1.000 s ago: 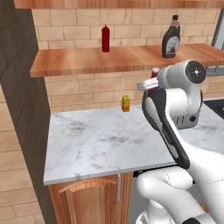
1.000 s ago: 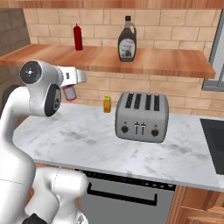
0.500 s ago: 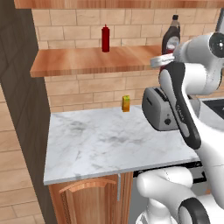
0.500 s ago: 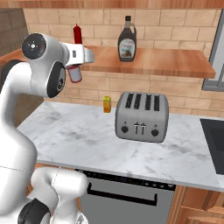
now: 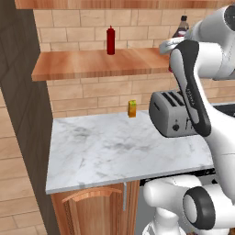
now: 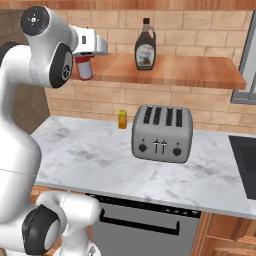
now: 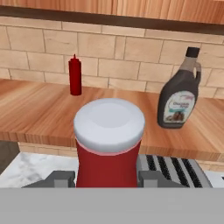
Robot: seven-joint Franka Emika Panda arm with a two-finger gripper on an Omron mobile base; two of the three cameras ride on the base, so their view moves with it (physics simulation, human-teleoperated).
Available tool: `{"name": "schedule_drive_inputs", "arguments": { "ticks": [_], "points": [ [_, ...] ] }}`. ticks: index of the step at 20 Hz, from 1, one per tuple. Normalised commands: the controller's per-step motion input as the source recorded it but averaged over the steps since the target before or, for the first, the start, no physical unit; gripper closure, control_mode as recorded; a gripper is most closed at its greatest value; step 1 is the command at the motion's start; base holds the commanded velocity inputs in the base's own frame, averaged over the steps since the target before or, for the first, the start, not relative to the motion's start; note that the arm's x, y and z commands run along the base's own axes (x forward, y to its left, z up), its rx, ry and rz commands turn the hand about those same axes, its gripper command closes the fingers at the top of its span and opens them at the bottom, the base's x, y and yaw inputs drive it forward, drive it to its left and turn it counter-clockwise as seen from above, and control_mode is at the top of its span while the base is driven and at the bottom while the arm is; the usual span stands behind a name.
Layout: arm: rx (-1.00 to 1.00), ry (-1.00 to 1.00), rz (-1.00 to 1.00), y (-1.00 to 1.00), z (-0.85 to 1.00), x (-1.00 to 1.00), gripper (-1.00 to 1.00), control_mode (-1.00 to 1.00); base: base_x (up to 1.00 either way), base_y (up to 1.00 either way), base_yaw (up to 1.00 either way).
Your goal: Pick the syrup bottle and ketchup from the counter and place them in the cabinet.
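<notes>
Holding ketchup (image 7: 109,146) upright, tool (image 7: 107,178) clamped high on body, level with cabinet (image 6: 190,70) front edge, left of syrup bottle (image 6: 145,45) already shelved. Judged light, rigid, smooth plastic; slip possible; body grip sound.

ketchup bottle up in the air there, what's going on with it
The gripper holds the ketchup upright, level with the front edge of the cabinet shelf, not set down yet. The syrup bottle already stands on that shelf, along with a slim dark-red bottle. A toaster and a small yellow box sit on the counter.
</notes>
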Motion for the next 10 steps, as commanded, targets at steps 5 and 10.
{"name": "schedule_drive_inputs", "arguments": {
  "ticks": [5,10],
  "points": [
    [0.0,0.0,-0.02,0.01,0.0,0.24,1.0,-1.0,0.0,0.0,0.0],
    [0.0,0.0,-0.04,0.0,-0.01,0.47,1.0,-1.0,0.0,0.0,0.0]
  ]
}}
